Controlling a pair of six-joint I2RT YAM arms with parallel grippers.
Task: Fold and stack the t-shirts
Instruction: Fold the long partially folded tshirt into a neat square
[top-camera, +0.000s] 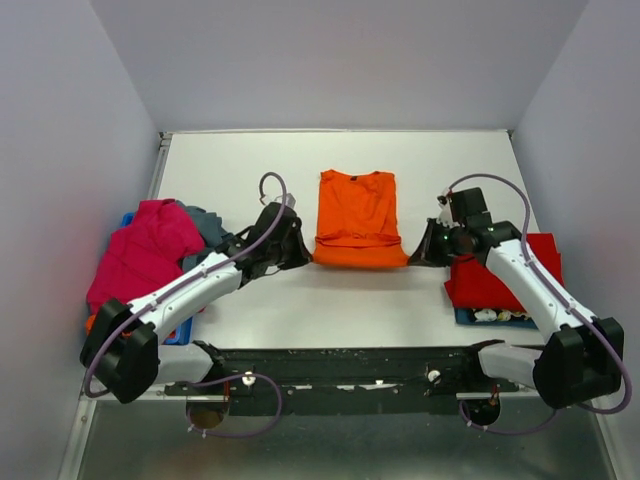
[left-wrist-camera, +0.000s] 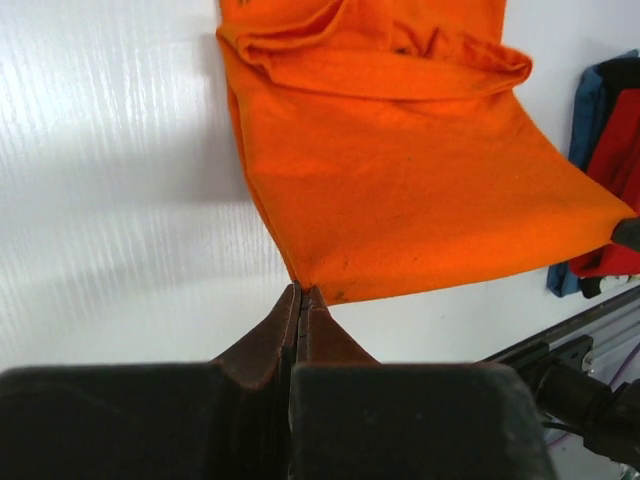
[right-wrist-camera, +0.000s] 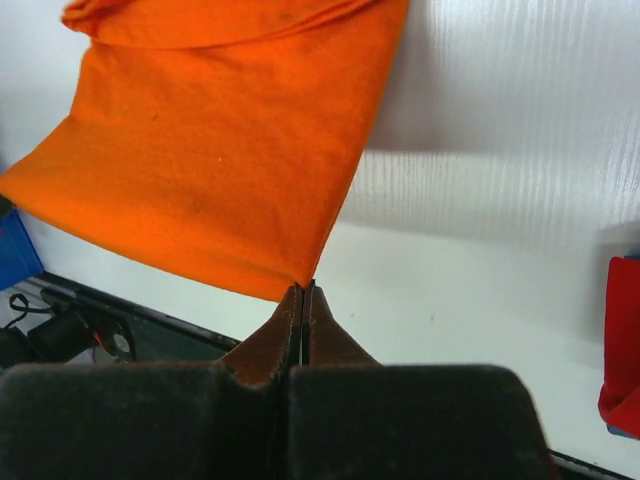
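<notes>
The bright orange t-shirt (top-camera: 356, 215) lies in the middle of the table with its near part lifted and stretched between both grippers. My left gripper (top-camera: 300, 255) is shut on its near left corner (left-wrist-camera: 310, 282). My right gripper (top-camera: 418, 252) is shut on its near right corner (right-wrist-camera: 300, 275). The magenta pink t-shirt (top-camera: 145, 250) lies heaped on the left pile over a grey-blue t-shirt (top-camera: 205, 222) and a blue tray (top-camera: 180, 330). A folded red t-shirt (top-camera: 495, 275) lies on the right.
The red shirt rests on folded blue clothing (top-camera: 480, 317) at the right edge. White walls enclose the table (top-camera: 300, 160) on three sides. A black rail (top-camera: 350, 362) with the arm bases runs along the near edge.
</notes>
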